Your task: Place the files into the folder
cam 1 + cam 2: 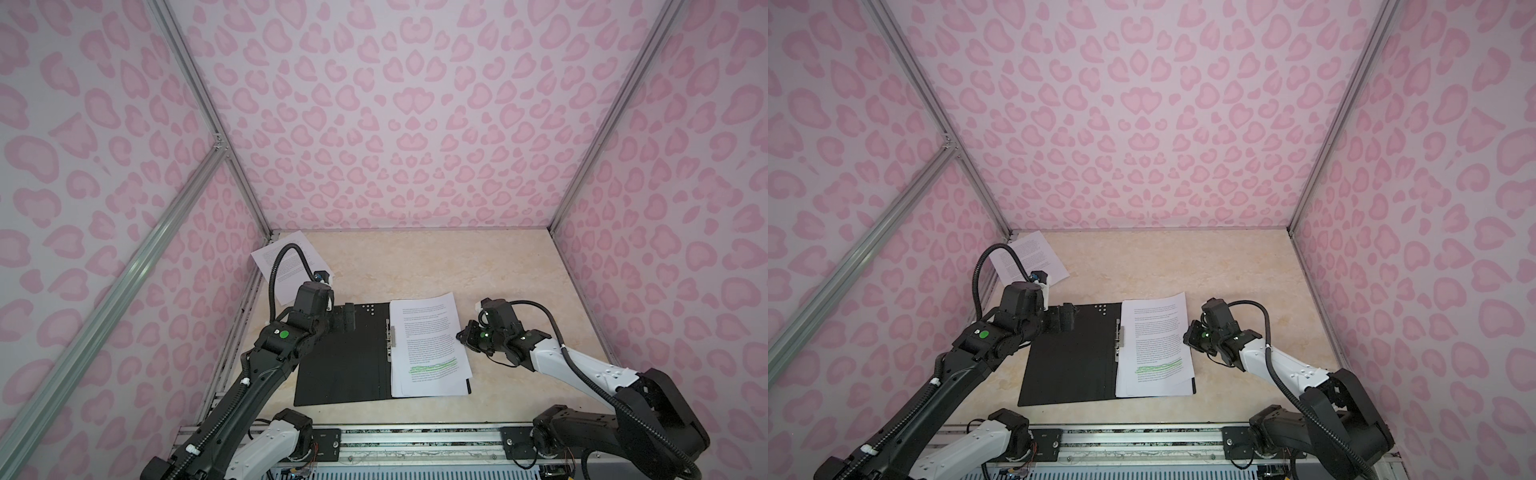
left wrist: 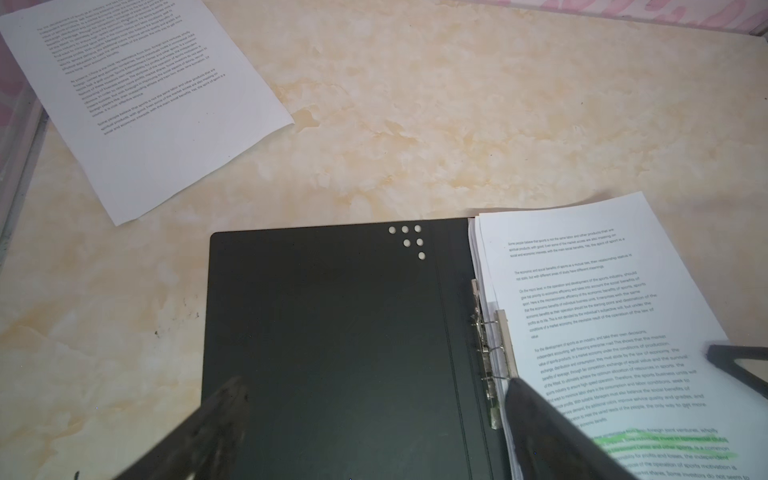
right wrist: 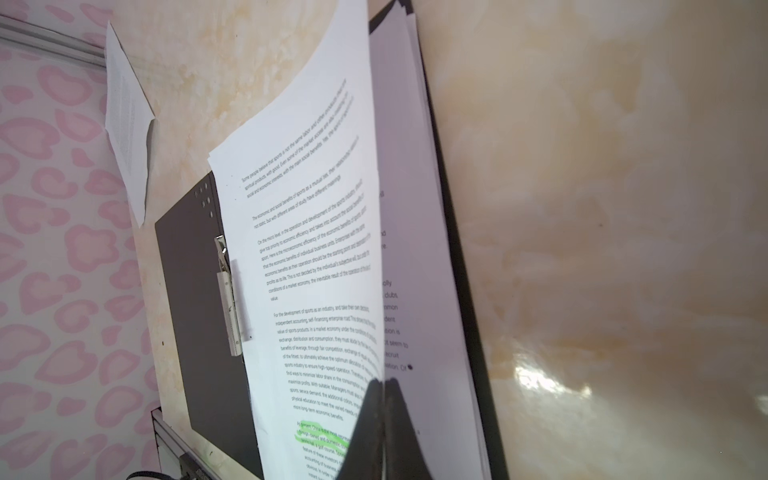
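The folder (image 1: pixel 345 365) (image 1: pixel 1071 365) lies open, black inside up, with its metal clip (image 2: pixel 490 345) at the spine. A stack of files (image 1: pixel 428 345) (image 1: pixel 1154 345) rests on its right half; the top sheet bears green highlighted lines. My right gripper (image 1: pixel 459 336) (image 3: pixel 382 382) is shut on that top sheet's right edge, which curls up off the stack (image 3: pixel 311 249). One loose file (image 1: pixel 291 253) (image 2: pixel 145 104) lies in the far left corner. My left gripper (image 1: pixel 348 320) (image 2: pixel 374 386) hovers open over the folder's bare left flap (image 2: pixel 332 332), holding nothing.
Pink patterned walls on aluminium framing (image 1: pixel 232 166) close in the left, back and right sides. A metal rail (image 1: pixel 415 440) with the arm bases runs along the front edge. Bare beige marble tabletop (image 1: pixel 436 262) lies behind the folder.
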Robot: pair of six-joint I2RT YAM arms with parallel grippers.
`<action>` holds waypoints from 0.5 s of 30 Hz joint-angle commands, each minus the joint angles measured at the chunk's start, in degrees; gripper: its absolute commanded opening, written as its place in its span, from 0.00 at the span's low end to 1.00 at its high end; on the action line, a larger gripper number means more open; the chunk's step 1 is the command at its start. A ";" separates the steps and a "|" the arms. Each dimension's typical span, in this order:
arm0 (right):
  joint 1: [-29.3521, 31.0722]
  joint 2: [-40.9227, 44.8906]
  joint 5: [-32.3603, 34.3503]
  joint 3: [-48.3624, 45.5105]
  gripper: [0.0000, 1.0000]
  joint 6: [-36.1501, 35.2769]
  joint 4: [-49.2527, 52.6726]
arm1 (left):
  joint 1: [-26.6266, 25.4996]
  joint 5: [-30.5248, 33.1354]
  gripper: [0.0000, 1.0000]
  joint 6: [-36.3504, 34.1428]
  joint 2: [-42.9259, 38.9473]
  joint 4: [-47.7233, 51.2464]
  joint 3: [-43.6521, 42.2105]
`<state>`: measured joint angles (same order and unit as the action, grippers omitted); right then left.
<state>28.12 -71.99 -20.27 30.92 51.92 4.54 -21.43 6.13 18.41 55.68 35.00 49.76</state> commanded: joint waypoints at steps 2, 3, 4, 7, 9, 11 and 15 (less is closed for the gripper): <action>1.43 0.36 3.73 -0.62 0.00 3.25 -2.02 | 0.29 -1.42 0.97 -0.05 0.16 -1.60 0.43; 1.71 0.37 3.56 -1.06 0.00 3.58 -2.92 | 0.40 -1.58 0.97 0.04 0.07 -1.61 0.35; 1.85 0.25 3.19 -1.11 0.00 3.71 -2.92 | 0.40 -1.71 0.97 0.05 -0.10 -1.67 0.21; 2.50 -0.35 3.35 -0.92 0.00 3.67 -2.21 | 0.58 -1.71 0.97 0.07 -0.31 -1.78 0.12; 2.69 -0.26 3.16 -1.18 0.00 3.88 -2.59 | 0.69 -1.75 0.98 0.02 -0.22 -1.78 0.17; 2.90 -0.17 3.31 -1.12 0.00 3.89 -2.43 | 0.82 -1.90 0.97 0.04 -0.22 -1.74 0.16; 3.26 -0.17 3.46 -1.08 0.00 4.11 -1.96 | 0.96 -1.98 0.97 0.06 -0.11 -1.78 0.16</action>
<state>31.16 -72.01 -17.61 30.22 55.64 2.87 -20.58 4.45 18.41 55.68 34.81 49.76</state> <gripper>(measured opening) 0.048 0.975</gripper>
